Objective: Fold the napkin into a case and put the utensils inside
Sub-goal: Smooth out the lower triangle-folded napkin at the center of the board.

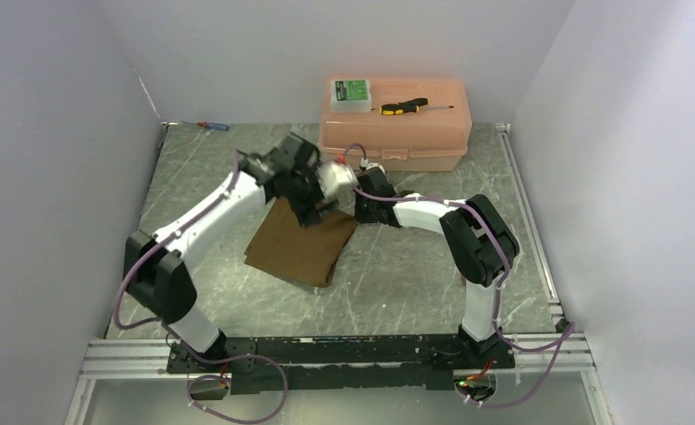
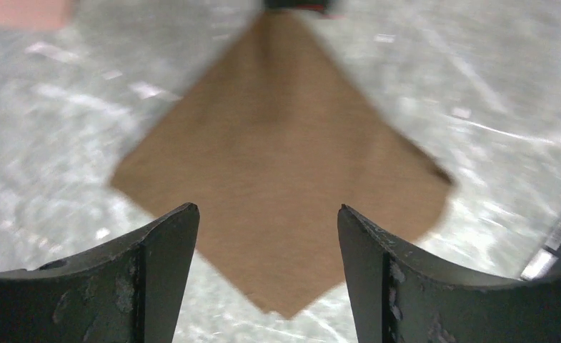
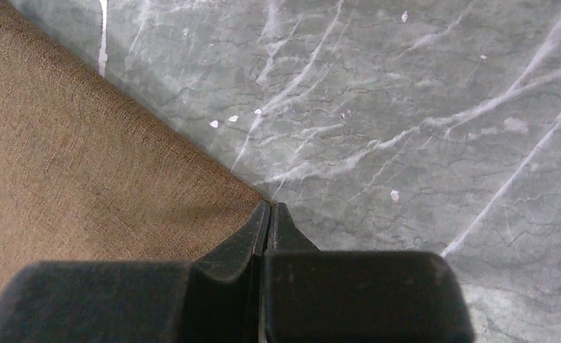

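Right end effector (image 3: pixel 270 209) closed, tips at the napkin's (image 3: pixel 84 157) edge.

No legible text in any view.
Green label (image 1: pixel 351 89) on the small clear box (image 1: pixel 336 104) atop the pink box (image 1: pixel 414 137) carries print, too small to read.

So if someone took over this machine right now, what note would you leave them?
Left gripper: open, hovering over the napkin, holding nothing.
Right gripper: shut at the napkin's edge; whether it pinches cloth is unclear.
Napkin: flat on the table, in front of the pink box.
Done: no case shaped yet.
To do: fold the case, put utensils in; none are in view.
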### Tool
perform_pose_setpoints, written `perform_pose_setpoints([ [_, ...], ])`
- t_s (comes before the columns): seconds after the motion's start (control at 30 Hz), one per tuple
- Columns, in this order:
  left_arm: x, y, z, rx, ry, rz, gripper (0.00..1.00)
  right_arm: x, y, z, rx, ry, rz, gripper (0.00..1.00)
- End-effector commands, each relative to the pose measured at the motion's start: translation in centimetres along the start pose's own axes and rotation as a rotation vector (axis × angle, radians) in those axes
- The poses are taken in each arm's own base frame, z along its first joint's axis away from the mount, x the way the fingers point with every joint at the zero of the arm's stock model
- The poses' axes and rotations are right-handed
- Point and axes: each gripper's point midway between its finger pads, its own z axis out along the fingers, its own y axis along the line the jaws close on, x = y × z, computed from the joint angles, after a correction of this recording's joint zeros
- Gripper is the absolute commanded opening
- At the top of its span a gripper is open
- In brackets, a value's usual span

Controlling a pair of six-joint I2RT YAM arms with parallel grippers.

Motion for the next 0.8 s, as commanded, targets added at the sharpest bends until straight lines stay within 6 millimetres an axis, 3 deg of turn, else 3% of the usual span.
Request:
perform_pose_setpoints([
  [0.0, 2.8, -9.4, 1.7, 0.182, 0.122, 0.050, 0.75, 0.5, -2.4, 0.3, 0.101, -0.002, 0.025, 0.00],
  [0.1, 2.9, -10.3, 3.2, 0.141, 0.150, 0.006, 0.72, 0.9, -2.2, 0.0, 0.086, 0.001, 0.037, 0.00],
  [0.2, 2.3, -10.0, 3.9, 0.064, 0.146, -0.033, 0.71, 1.2, -1.9, -0.1, 0.064, 0.004, 0.053, 0.00],
  [0.3, 2.6, -10.8, 4.3, 0.035, 0.153, -0.040, 0.69, 1.6, -1.4, 0.1, 0.036, 0.016, 0.071, 0.00],
  [0.43, 3.5, -13.7, 5.4, 0.080, 0.183, -0.022, 0.69, 2.2, -1.3, 0.3, 0.019, 0.034, 0.077, 0.00],
  [0.6, 3.9, -15.7, 6.5, 0.112, 0.214, -0.020, 0.68, 2.8, -1.9, 0.3, 0.031, 0.046, 0.073, 0.00],
  [0.77, 6.1, -15.0, 8.0, 0.045, 0.287, 0.027, 0.67, 3.2, -2.3, 0.6, 0.016, 0.059, 0.095, 0.00],
])
